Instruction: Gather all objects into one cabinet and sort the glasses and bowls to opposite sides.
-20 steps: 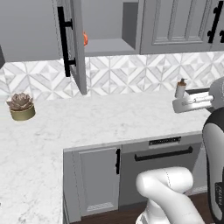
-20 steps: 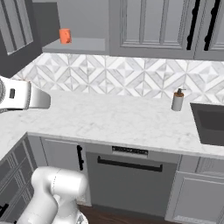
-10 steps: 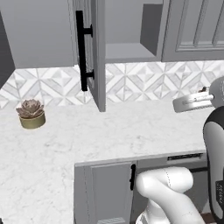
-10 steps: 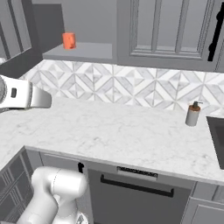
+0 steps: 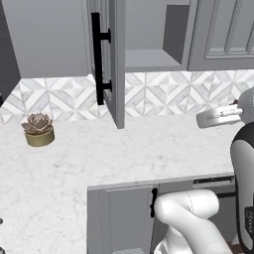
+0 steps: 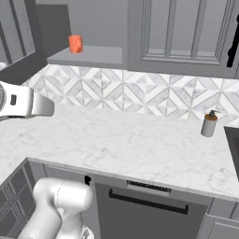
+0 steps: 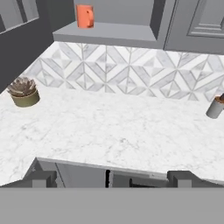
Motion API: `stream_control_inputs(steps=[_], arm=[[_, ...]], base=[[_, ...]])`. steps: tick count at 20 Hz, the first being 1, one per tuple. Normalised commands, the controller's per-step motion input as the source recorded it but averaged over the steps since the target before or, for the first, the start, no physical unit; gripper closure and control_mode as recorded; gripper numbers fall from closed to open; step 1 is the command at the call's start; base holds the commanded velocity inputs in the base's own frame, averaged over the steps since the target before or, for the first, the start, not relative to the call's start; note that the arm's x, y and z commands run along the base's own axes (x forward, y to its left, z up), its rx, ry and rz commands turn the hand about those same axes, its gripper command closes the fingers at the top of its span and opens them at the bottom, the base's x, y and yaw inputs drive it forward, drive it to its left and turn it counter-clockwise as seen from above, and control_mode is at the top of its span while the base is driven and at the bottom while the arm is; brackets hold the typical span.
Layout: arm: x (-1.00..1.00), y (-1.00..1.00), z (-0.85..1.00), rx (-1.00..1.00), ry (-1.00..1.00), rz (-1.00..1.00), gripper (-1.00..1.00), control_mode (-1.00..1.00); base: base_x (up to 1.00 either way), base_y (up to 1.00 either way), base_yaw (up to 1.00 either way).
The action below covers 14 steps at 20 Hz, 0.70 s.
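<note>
One orange mug (image 7: 85, 16) seen on shelf (image 7: 109, 34) at 11 o'clock. One succulent (image 7: 24, 91), one dispenser (image 6: 209, 124) on tabletop (image 7: 122, 127). Pincer (image 7: 111, 178) spread, nothing held.

Even, diffuse rendered light, moderately bright; no single visible source. Marble counter (image 5: 149, 149) brightest surface, no glare or hot spots. Shadows soft and faint: dim patch under succulent pot (image 5: 38, 130), darker shading inside open cabinet recess (image 6: 88, 28) and on inner face of open door (image 5: 106, 54). Tiled backsplash (image 7: 131, 72) evenly lit. Overall softness from low resolution; edges slightly blurred, far detail mushy. No lens distortion at borders, straight lines stay straight. Orange mug (image 7: 85, 16) saturated, readable.
</note>
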Motion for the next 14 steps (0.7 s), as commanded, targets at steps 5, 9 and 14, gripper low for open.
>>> stream_control_inputs(steps=[5, 9, 14], arm=[[0.00, 0.00, 0.00, 0.00, 0.00, 0.00, -1.00, 1.00], [0.00, 0.00, 0.00, 0.00, 0.00, 0.00, -1.00, 1.00], [0.00, 0.00, 0.00, 0.00, 0.00, 0.00, -1.00, 1.00]], base=[[0.39, 0.18, 0.00], [0.24, 0.06, 0.00], [0.38, 0.21, 0.00]])
